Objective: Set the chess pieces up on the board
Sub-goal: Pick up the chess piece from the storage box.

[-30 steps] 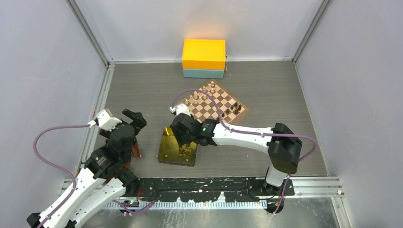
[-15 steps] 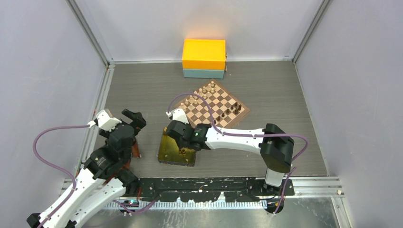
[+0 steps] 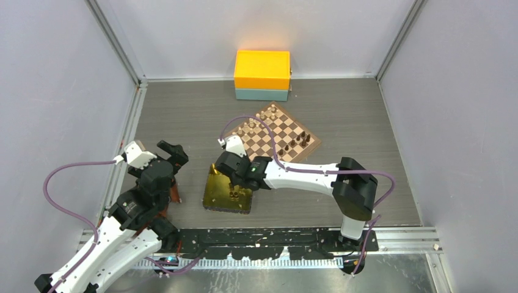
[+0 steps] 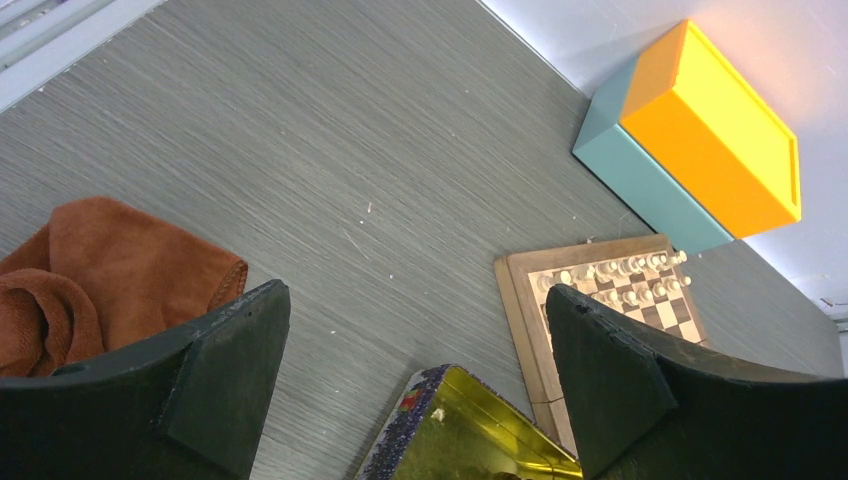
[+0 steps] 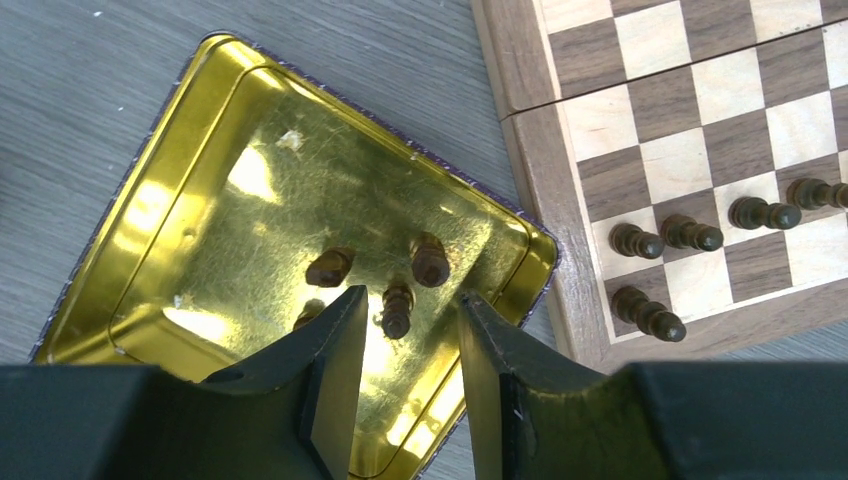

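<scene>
Now the right gripper (image 5: 410, 298) is seen low over the gold tray (image 5: 200, 180). Its jaws are held apart, and one of the dark chess pieces (image 5: 397, 312) is framed between the fingertips. A sliver of gold is visible on either side of it, so nothing is pinched. Three more dark pieces are spotted in the tray: one at 11 o'clock of the framed piece, one at 1 o'clock, and one at 9 o'clock, half hidden by a finger.

The board (image 5: 540, 190) is found at 3 o'clock of the tray in the right wrist view, its corner just beside the tray's rim. Five dark pieces are counted on the squares near that corner, four in a row and one closer to the border. Across the board, pale chessmen (image 4: 627, 268) are lined up along the far side in two rows.

From above, an orange box on a teal base (image 3: 261, 68) is placed at 12 o'clock of the board, against the back wall. The left gripper (image 4: 415, 295) is parked at 9 o'clock of the tray, well apart from it. Its fingers are spread wide over the grey table (image 4: 350, 150), and nothing is held between them. A rust-brown cloth (image 4: 100, 265) is bunched at 9 o'clock of that gripper in the left wrist view, partly covered by one finger.
</scene>
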Controlling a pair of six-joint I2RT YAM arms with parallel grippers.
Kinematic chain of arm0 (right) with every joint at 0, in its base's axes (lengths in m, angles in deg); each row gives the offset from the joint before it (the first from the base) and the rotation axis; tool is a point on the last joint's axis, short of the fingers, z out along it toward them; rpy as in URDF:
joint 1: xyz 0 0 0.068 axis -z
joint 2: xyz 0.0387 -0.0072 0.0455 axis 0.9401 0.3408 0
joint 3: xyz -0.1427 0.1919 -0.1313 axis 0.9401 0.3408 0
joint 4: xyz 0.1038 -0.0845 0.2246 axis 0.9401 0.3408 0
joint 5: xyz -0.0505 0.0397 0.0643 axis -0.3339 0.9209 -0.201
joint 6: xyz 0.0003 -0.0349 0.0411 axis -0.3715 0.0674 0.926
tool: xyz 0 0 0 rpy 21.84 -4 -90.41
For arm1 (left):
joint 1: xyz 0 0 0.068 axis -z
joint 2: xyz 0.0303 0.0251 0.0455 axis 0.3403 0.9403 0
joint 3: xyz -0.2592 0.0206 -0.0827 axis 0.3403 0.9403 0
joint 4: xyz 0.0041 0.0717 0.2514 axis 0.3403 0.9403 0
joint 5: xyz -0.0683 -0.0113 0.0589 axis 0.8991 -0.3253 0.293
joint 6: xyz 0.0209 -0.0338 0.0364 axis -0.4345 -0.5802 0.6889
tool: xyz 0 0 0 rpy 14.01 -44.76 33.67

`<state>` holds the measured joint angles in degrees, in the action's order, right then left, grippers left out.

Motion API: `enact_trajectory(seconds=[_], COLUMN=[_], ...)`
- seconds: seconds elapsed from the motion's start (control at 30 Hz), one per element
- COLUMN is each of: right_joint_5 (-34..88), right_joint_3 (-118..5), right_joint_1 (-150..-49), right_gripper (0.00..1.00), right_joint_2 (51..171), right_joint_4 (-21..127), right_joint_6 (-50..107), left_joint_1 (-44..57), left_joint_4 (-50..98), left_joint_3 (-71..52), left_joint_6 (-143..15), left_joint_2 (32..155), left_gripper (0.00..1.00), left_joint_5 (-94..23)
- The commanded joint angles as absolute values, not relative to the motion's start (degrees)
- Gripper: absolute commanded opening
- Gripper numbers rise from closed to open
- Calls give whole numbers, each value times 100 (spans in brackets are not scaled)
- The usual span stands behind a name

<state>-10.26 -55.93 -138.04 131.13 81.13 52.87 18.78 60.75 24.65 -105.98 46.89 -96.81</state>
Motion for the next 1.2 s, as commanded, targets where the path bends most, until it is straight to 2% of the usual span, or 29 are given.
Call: enact_trajectory(seconds=[0.0, 0.83, 1.17], right_joint_5=[-1059, -729, -758], right_joint_3=[-5562, -5479, -5446], right_joint_1=[-13690, -13570, -13722], right_gripper=[44, 37, 34], right_joint_2=[13095, 13218, 12928], right_joint_4=[7887, 7809, 7941], right_joint_6=[5492, 5614, 5509], left_joint_1=[1904, 1904, 1905], left_joint_4=[5971, 5883, 5850], left_joint_3=[2499, 2583, 2606], left_joint_6=[-10553, -10570, -10562], left_joint_2=[4659, 4752, 4799], left_gripper=[100, 100, 100], left_joint_5=[-9826, -9818, -9826])
